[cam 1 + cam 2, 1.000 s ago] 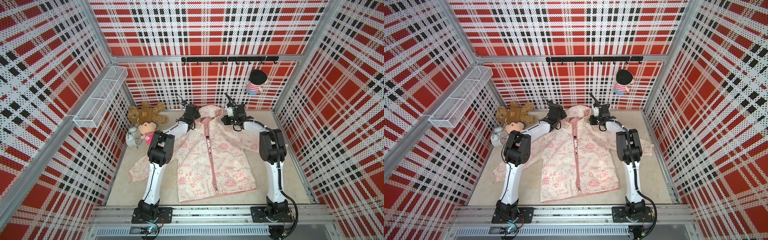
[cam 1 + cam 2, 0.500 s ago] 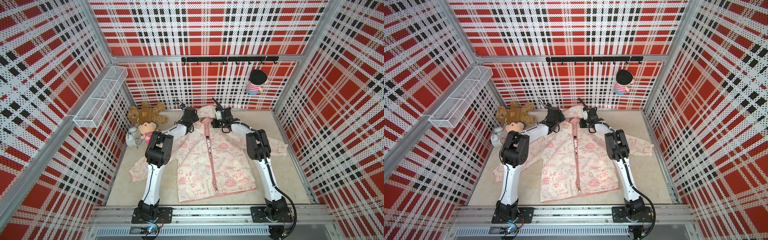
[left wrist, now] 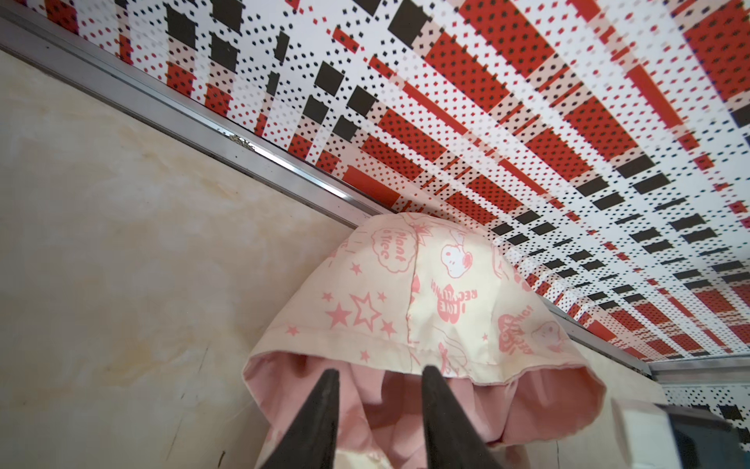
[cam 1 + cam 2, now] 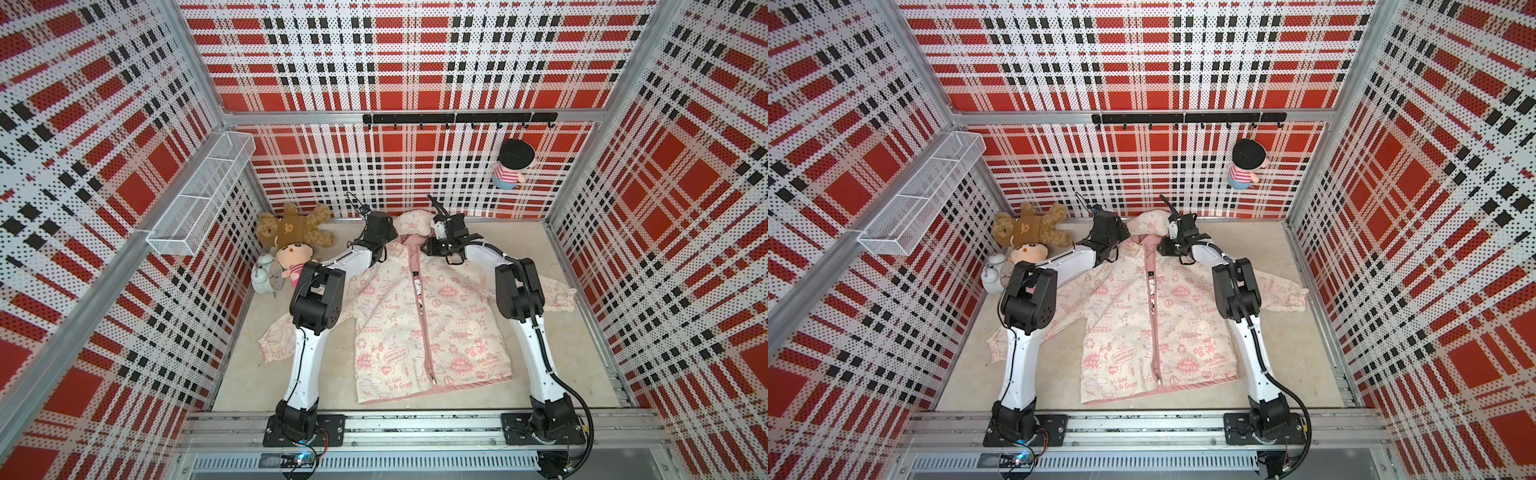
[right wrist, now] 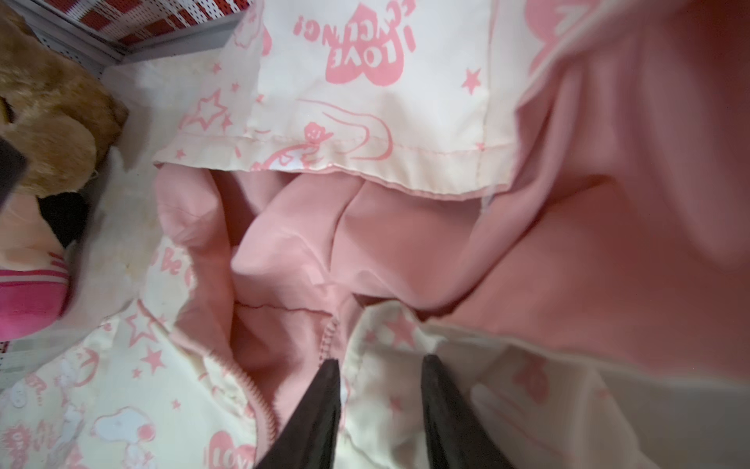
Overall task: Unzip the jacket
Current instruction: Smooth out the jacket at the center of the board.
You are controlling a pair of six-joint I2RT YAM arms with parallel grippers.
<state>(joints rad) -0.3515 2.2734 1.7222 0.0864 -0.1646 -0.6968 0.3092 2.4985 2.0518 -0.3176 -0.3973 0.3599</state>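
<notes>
Left gripper (image 3: 380, 369) and right gripper (image 5: 380, 361) stand part-open at the jacket (image 4: 395, 332) collar; neither visibly pinches cloth

the jacket (image 4: 415, 328), cream with pink cartoon and slogan prints, is lying flat and face up on the counter (image 4: 582, 357), its hood (image 4: 411, 220) pointing toward the back wall and its pink hem (image 4: 436, 392) facing the front rail. both sleeves are spreading out sideways. the pink zipper (image 4: 424, 332) is running closed up the front, parting only at the neck, where pink lining (image 5: 406, 251) is showing.
</notes>
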